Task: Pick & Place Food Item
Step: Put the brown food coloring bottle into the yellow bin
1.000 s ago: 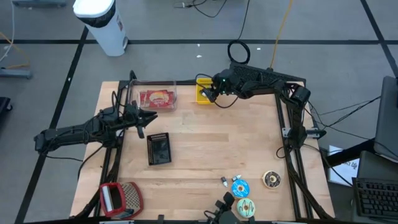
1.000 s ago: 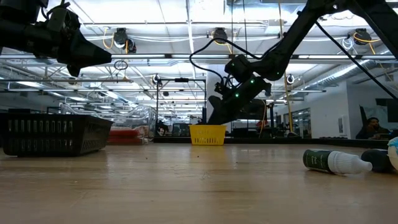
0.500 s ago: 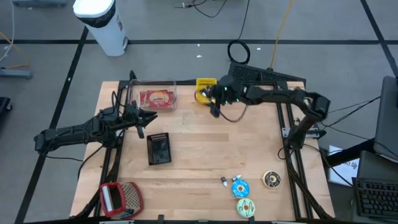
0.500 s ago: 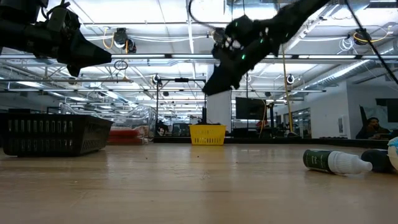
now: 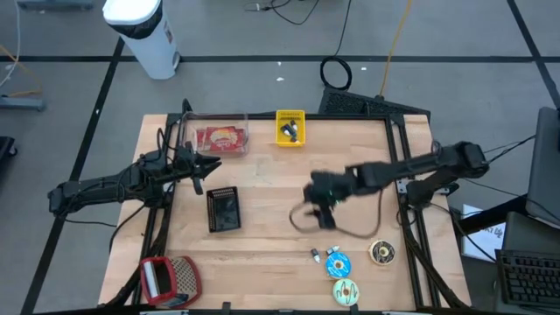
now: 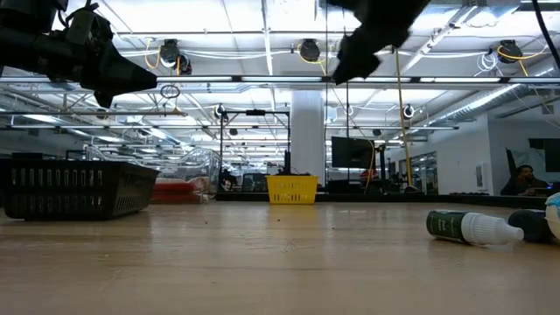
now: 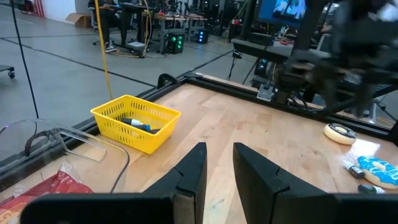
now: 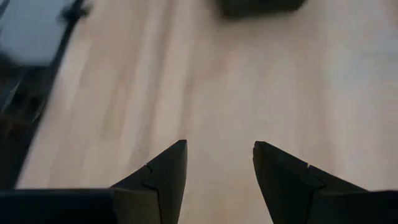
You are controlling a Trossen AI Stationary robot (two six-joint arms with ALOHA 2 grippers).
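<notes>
Toy food lies near the table's front edge: a blue-iced donut (image 5: pixel 337 264), a pale green donut (image 5: pixel 346 291), a brown-topped one (image 5: pixel 381 253) and a small bottle (image 6: pixel 464 227) on its side. A yellow basket (image 5: pixel 290 127) at the far edge holds small dark items (image 7: pixel 138 123). My right gripper (image 5: pixel 313 199) hangs open and empty high above the table's middle, tipped downward; bare wood shows between its fingers (image 8: pixel 217 155). My left gripper (image 5: pixel 206 166) waits level at the left, raised, slightly open (image 7: pixel 217 158), with nothing between the fingers.
A clear container (image 5: pixel 221 138) with a red packet stands at the far left. A black mesh basket (image 5: pixel 223 208) sits left of centre. A red and grey item (image 5: pixel 171 278) lies at the near left corner. A cable loop (image 5: pixel 306 220) hangs below my right arm.
My right gripper has swung away from the yellow basket at the far edge toward the table's middle and near side, rising and turning as it went. The basket, hidden partly by it before, now shows whole with its small items inside. The left arm has kept still.
</notes>
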